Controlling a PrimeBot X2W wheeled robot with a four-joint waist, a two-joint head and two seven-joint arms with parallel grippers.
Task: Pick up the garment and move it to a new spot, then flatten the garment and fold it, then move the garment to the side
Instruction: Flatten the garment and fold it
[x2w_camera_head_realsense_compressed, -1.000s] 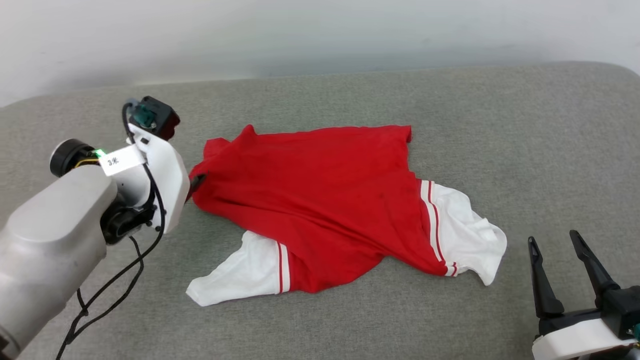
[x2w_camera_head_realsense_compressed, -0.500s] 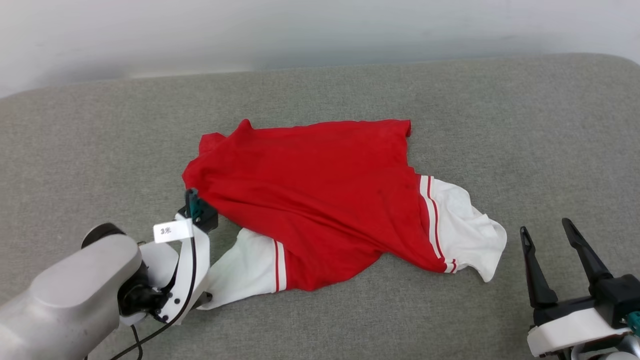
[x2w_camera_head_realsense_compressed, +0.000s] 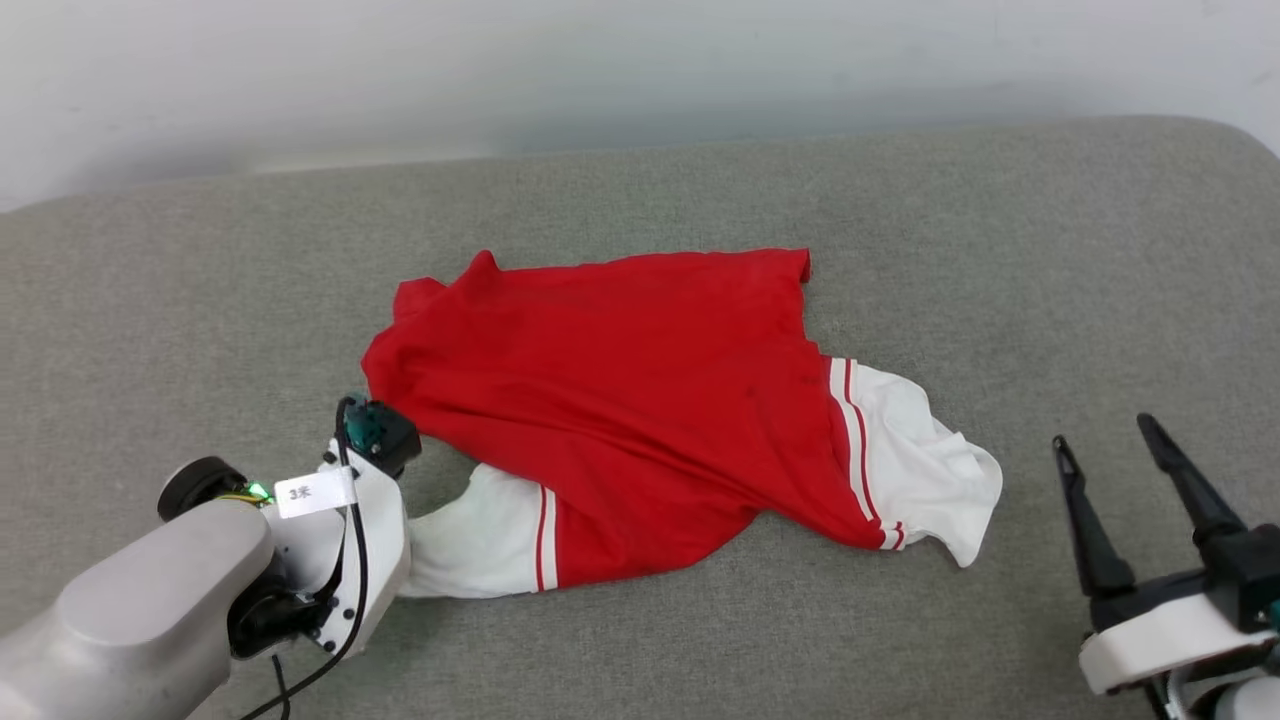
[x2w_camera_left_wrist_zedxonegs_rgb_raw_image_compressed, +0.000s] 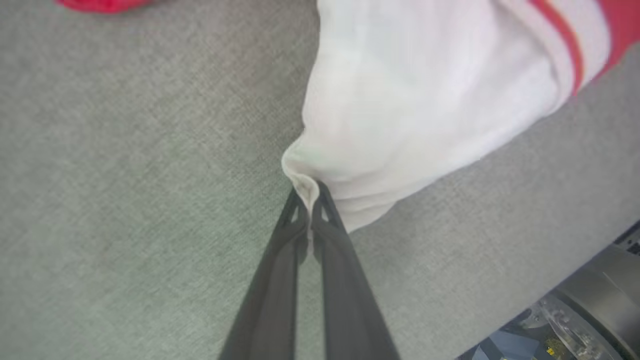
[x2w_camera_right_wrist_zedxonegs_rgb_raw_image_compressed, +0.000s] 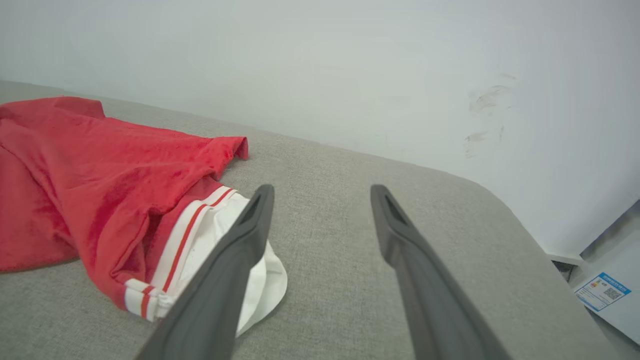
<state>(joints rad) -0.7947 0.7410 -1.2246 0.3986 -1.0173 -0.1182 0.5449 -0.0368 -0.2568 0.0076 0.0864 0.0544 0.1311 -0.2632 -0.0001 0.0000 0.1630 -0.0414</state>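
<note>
At the near left, the left gripper (x2w_camera_left_wrist_zedxonegs_rgb_raw_image_compressed: 311, 192), spread wide a moment earlier, is now pressed together on the hem of a white sleeve (x2w_camera_left_wrist_zedxonegs_rgb_raw_image_compressed: 410, 110). At the near right, the right gripper (x2w_camera_head_realsense_compressed: 1100, 432) is held spread and empty. Beyond them, the garment (x2w_camera_head_realsense_compressed: 620, 400) is seen rumpled mid-way across the grey cushion (x2w_camera_head_realsense_compressed: 1050, 230). With the sleeve pinched, the pick-up is judged ready to begin.

At eight o'clock in the head view, on the left arm's white wrist housing (x2w_camera_head_realsense_compressed: 372, 560): small white tag (x2w_camera_head_realsense_compressed: 315, 492), reads "3" plus a second mark too blurred to tell. At four o'clock in the right wrist view, on a pale surface: blue-and-white sticker (x2w_camera_right_wrist_zedxonegs_rgb_raw_image_compressed: 602, 291), bears a code square and print too small to read.
</note>
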